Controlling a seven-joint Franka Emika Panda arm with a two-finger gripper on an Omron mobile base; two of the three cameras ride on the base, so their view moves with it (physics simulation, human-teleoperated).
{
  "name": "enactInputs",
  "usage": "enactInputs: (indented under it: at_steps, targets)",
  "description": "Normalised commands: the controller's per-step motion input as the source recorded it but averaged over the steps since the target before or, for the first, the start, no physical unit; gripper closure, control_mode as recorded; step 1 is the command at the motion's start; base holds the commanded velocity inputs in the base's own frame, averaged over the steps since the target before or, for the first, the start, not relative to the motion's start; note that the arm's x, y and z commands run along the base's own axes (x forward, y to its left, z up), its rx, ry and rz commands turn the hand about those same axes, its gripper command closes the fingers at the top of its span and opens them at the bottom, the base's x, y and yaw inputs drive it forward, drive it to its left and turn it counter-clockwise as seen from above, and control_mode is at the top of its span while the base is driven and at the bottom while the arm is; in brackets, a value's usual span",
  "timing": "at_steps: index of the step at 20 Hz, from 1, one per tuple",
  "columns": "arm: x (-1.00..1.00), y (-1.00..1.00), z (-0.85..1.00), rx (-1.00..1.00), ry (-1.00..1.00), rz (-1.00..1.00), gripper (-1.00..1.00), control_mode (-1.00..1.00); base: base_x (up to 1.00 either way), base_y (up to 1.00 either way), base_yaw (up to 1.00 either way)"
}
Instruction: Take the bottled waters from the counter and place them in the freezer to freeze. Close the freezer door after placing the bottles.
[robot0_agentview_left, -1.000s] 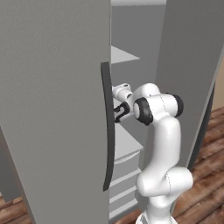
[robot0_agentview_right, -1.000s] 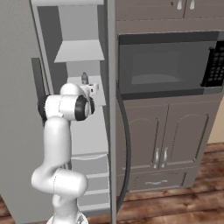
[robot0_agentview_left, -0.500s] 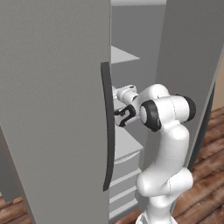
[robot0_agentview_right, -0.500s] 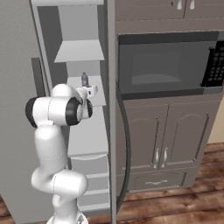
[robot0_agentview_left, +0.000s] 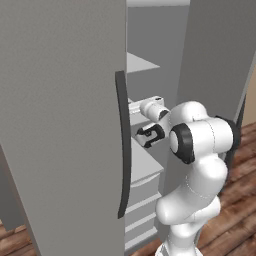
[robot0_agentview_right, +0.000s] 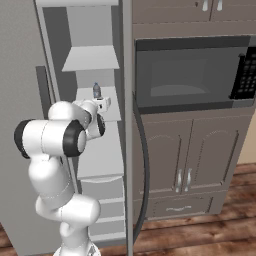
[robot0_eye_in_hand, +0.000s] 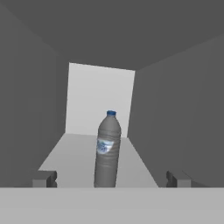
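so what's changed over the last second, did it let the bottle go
The arm's elbow has swung out and back from the freezer, drawing the gripper away from the shelf. Its jaws stand open, clear of the grey water bottle. The bottle stayed upright on the shelf, and the freezer door stayed open.

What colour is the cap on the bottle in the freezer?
Blue; the bottle cap shows best in the hand view.

No words, brand names or numbers can be read anywhere. The grey bottle (robot0_eye_in_hand: 107, 148) standing upright on the freezer shelf (robot0_eye_in_hand: 78, 153) wears a pale label with a blue smudge on it, too blurred to make out. The oven's control panel (robot0_agentview_right: 245, 72) shows small marks, also illegible.
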Motion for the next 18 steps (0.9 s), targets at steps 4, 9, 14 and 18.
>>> enactInputs:
  at_steps: [4, 9, 14, 18]
  targets:
    - [-0.52, -0.09, 0.32, 0.0, 0.02, 0.0, -1.0, -1.0, 0.0, 0.0, 0.0]
    - [-0.55, -0.04, 0.17, 0.0, 0.07, -0.01, -1.0, -1.0, 0.0, 0.0, 0.0]
    - [-0.68, -0.01, 0.01, 0.0, 0.08, -0.04, -1.0, -1.0, 0.0, 0.0, 0.0]
    - [-0.48, -0.17, 0.12, 0.0, 0.14, -0.06, -1.0, -1.0, 0.0, 0.0, 0.0]
